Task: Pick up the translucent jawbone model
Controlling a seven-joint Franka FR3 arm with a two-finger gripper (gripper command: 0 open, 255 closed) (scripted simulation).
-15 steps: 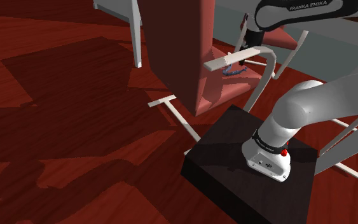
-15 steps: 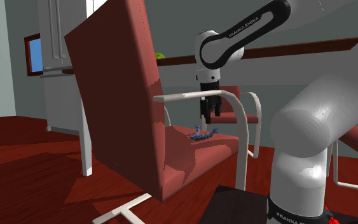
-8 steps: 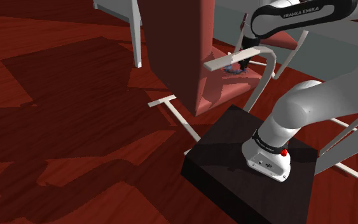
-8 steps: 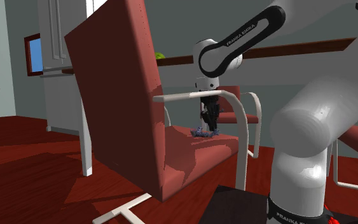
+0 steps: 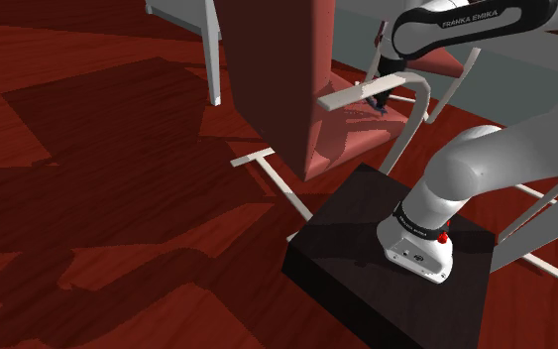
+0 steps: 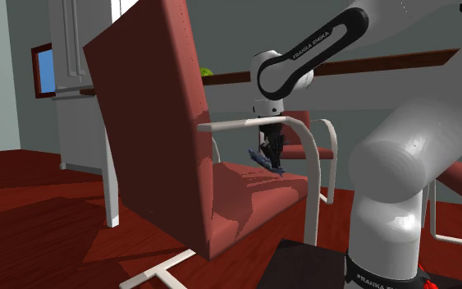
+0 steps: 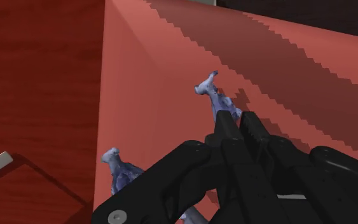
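So the gripper (image 6: 275, 159) pinches the bluish jawbone model (image 6: 259, 158), which pokes out at 9 o'clock above the armchair seat (image 6: 258, 187).

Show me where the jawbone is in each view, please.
Shoulder view: jawbone upper right, below the white armrest.
Second exterior view: jawbone centre, in the gripper, above the seat.
Wrist view: jawbone between the fingers, over the seat.
Shared landmark: the red seat.
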